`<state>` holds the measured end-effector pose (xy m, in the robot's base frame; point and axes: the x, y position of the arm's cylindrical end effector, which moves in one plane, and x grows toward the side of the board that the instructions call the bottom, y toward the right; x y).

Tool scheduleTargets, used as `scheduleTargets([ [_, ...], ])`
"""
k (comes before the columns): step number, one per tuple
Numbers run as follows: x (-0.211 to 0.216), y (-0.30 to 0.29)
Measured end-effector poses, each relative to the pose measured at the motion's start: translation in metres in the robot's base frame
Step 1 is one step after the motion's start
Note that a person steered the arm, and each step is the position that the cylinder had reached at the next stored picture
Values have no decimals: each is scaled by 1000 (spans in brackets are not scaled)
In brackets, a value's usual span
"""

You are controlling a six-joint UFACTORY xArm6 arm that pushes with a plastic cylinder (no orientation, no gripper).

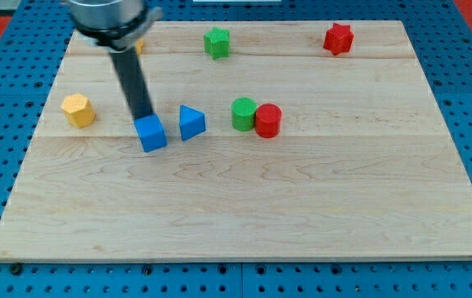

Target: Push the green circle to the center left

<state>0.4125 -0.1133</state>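
The green circle (243, 113) stands a little above the board's middle, touching a red circle (268, 121) on its right. My tip (144, 118) is at the top edge of a blue cube (151, 133), well to the left of the green circle. A blue triangle (191, 123) lies between the blue cube and the green circle.
A yellow hexagon (78, 109) sits near the left edge. A green block (216, 42) is at the top middle and a red star (338, 39) at the top right. A yellow block (139, 46) is partly hidden behind the rod. The wooden board (244, 215) lies on a blue pegboard.
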Motion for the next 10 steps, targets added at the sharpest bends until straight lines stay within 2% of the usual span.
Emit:
scheduleTargets([
  [1,-2,46],
  [2,-2,51],
  [4,-63,81],
  [6,-76,92],
  [8,-76,92],
  [9,-32,98],
  [10,-11,101],
])
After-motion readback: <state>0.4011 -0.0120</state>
